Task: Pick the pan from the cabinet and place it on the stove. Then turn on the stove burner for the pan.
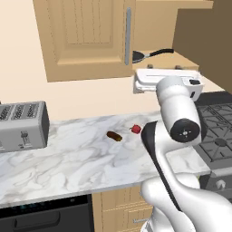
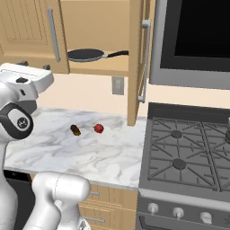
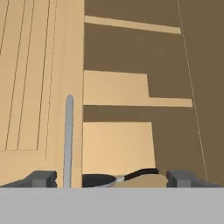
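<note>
So the tool [image 3: 112, 180] is spread about as wide as it goes, nothing between the tips and nothing touching them. In the hand view its two dark fingertips [image 3: 41, 178] sit far apart at the bottom, one under the door handle side and one over by the right wall of the cabinet [image 3: 118, 87].

The pan [image 2: 86, 55] is in the cabinet, resting flat on the lower wooden shelf [image 2: 96, 66], handle pointing toward the stove side. From the tool's own camera, the pan shows just ahead and low between the two tips, with its thin black handle curving off to the right tip. Clearly apart from both tips, no contact.

The grey bar handle [image 3: 68, 140] of the left cabinet door stands upright just inside the left tip. The right door [image 2: 137, 63] hangs open, edge-on, between the pan and the stove [image 2: 188, 152].

Below the tool, on the marble counter [image 2: 67, 148], there's a small red thing [image 2: 98, 129] and a small brown thing [image 2: 75, 130] near each other. A toaster [image 1: 22, 125] sits well off to the left of the tool. The stove is down and off to the right, something standing on the grates at its right.
</note>
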Available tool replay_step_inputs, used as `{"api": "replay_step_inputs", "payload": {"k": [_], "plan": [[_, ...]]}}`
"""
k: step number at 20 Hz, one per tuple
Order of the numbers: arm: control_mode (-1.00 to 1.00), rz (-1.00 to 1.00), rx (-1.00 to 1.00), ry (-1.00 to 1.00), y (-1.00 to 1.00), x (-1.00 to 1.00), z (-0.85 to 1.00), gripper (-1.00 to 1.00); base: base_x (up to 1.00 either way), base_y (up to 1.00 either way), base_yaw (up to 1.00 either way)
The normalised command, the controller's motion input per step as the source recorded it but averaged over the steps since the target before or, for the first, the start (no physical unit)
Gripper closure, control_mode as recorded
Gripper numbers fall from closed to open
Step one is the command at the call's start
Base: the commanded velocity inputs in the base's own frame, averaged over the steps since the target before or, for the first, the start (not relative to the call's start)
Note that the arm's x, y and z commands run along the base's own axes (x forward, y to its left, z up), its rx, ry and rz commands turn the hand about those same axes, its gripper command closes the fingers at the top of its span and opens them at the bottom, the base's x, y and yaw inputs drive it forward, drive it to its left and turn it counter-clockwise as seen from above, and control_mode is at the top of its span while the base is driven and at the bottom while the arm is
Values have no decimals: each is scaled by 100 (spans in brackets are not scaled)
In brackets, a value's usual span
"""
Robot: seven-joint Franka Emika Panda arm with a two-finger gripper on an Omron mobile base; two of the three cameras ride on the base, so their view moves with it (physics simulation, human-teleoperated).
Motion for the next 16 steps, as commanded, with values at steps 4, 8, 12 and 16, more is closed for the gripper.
{"api": "replay_step_inputs", "payload": {"k": [4,8,12,16], "plan": [[-100,3,1,-1,7,6,0,-100,0,0,0],[-100,0,0,0,12,20,-2,-100,0,0,0],[-100,0,-1,3,17,43,0,-100,0,0,0],[-100,1,-8,11,9,48,0,-100,0,0,0]]}}
